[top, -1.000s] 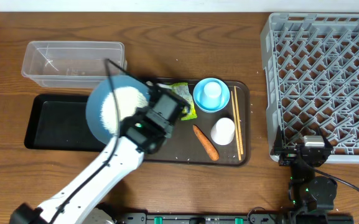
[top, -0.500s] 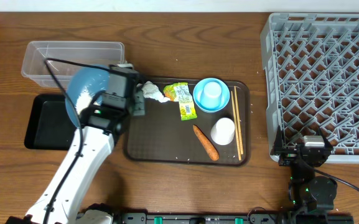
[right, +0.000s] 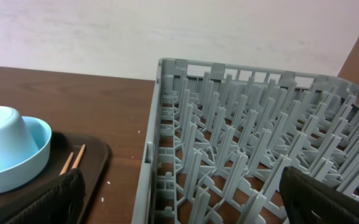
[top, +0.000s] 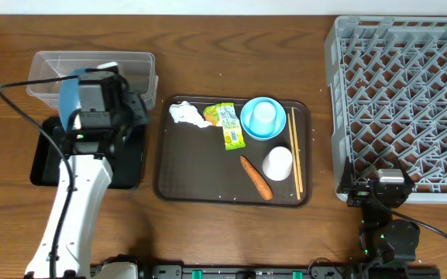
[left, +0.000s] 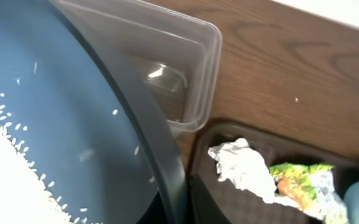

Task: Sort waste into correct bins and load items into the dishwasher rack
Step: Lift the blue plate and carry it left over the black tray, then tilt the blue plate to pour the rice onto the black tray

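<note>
Left tool (top: 90, 99) clamps tilted large round dark-blue plate (left: 73, 118) of white rice (left: 5, 180); shallow black rectangular tray (top: 49, 164) just below, clear plastic tub (left: 195, 74) just beyond.

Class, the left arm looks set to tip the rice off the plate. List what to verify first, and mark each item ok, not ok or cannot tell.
1. Rice on the dark-blue plate: ok.
2. Left gripper holding the plate: ok, though the contact is hidden.
3. Plate over one bin only: cannot tell; it sits near the border of the clear tub and the black tray.
4. Tissue away from the plate: ok, on the brown tray.
5. Right gripper out of the way: ok, open beside the dishwasher rack.
</note>
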Available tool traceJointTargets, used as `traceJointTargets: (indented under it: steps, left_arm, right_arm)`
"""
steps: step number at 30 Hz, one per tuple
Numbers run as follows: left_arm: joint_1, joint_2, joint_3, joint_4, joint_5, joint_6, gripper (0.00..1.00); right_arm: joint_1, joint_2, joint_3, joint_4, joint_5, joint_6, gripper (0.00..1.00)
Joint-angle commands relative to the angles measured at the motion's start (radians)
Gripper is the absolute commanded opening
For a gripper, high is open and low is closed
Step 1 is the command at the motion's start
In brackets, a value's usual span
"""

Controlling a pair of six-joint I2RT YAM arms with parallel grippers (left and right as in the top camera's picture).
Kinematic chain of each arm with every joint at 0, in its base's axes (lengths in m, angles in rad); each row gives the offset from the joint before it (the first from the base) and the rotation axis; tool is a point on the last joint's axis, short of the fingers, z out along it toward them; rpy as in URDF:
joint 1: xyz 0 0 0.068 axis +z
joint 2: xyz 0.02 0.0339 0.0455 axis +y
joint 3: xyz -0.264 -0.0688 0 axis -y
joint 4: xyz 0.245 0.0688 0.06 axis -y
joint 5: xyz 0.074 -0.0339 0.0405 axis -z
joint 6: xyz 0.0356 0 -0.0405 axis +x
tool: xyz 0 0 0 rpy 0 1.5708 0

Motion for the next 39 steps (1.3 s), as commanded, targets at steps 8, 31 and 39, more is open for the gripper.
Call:
traceJointTargets:
  steps: [8,31,39]
  left_arm:
    - [0.222,-0.006,0.011,0.074,0.314,-0.089,0.06]
    - [0.537,0.074,0.01,0.112,0.769,-0.249,0.06]
    - [0.622,0.084,0.01,0.152,0.966,-0.36,0.06]
  right_arm:
    - [0.024,0.0,-0.001,-0.004,0.006,-0.01,0.99]
    - [0.024,0.0,-0.001,-0.004,0.006,-0.01,0.99]
    - [0.024,0.0,-0.001,-0.004,0.007,-0.01,0.99]
